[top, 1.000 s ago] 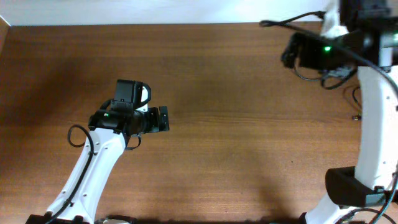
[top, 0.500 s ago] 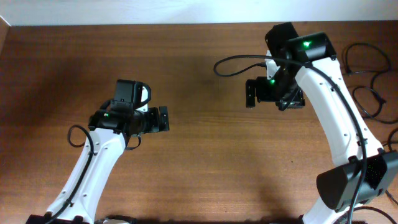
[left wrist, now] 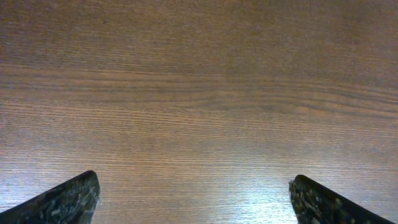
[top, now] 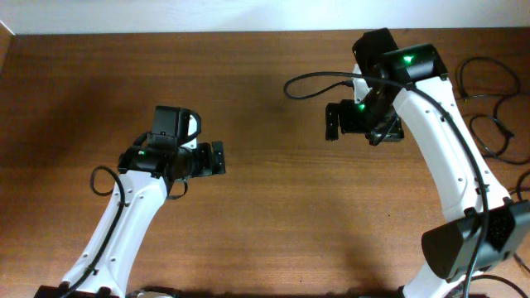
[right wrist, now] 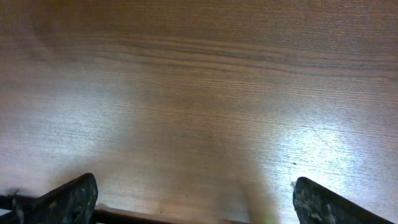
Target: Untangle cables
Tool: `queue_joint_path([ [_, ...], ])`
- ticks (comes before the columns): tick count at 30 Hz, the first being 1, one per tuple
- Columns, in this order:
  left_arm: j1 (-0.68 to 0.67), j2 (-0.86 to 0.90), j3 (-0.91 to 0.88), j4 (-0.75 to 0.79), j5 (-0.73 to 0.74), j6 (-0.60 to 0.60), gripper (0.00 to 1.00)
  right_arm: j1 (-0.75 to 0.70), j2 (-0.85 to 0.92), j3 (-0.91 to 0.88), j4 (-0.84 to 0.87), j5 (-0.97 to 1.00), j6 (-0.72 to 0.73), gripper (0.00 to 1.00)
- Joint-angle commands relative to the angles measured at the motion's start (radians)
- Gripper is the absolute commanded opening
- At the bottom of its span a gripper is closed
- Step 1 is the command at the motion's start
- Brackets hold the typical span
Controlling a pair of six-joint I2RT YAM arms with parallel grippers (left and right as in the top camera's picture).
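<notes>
The cables [top: 497,124] are thin black cords lying in loose loops on the table at the far right edge in the overhead view, behind the right arm. My left gripper [top: 219,157] is open and empty over bare wood left of the middle, far from the cables. My right gripper [top: 331,122] is open and empty over bare wood right of the middle, well left of the cables. The left wrist view shows its fingertips [left wrist: 196,199] wide apart over bare wood. The right wrist view shows its fingertips [right wrist: 196,199] the same way. No cable shows in either wrist view.
The brown wooden table [top: 273,223] fills the overhead view, with a white wall strip along the back. A thicker black cable [top: 315,79] fixed to the right arm arcs out to the left of it. The right arm's base [top: 468,248] stands at the front right.
My right arm has swung from the back right corner toward the middle of the table, uncovering the cables at the right edge. It has barely moved in the last half second. The left arm has not moved.
</notes>
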Motion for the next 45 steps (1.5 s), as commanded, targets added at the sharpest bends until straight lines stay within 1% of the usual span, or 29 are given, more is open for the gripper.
queue_joint_path([
  [1,0.001,-0.010,0.015,0.002,-0.006,0.016,0.99,0.002,-0.011,-0.001,0.000,-0.009,0.003,0.99],
  [22,0.001,-0.010,0.014,0.001,-0.006,0.016,0.99,0.002,-0.011,-0.001,0.000,-0.009,0.003,0.99],
  [28,0.001,-0.010,0.011,-0.010,-0.006,0.016,0.99,0.002,-0.011,-0.001,0.000,-0.010,0.003,0.99],
  [31,0.002,-0.012,-0.005,-0.042,-0.034,0.017,0.99,0.002,-0.011,-0.001,0.000,-0.009,0.003,0.99],
  [35,0.002,-0.016,-0.108,-0.031,-0.029,0.016,0.99,0.002,-0.011,-0.001,0.000,-0.009,0.003,0.99],
  [37,0.002,-0.051,-0.187,0.005,-0.029,0.016,0.99,0.002,-0.011,-0.001,0.000,-0.009,0.003,0.99],
  [39,0.002,-0.129,-0.285,0.056,-0.029,0.016,0.99,0.002,-0.011,-0.001,0.000,-0.009,0.003,0.99],
  [42,0.002,-0.292,-0.455,0.182,-0.029,0.016,0.99,0.002,-0.011,-0.001,0.000,-0.009,0.003,0.99],
  [45,0.002,-0.430,-0.579,0.277,-0.006,0.016,0.99,0.002,-0.011,-0.001,0.000,-0.009,0.003,0.99],
])
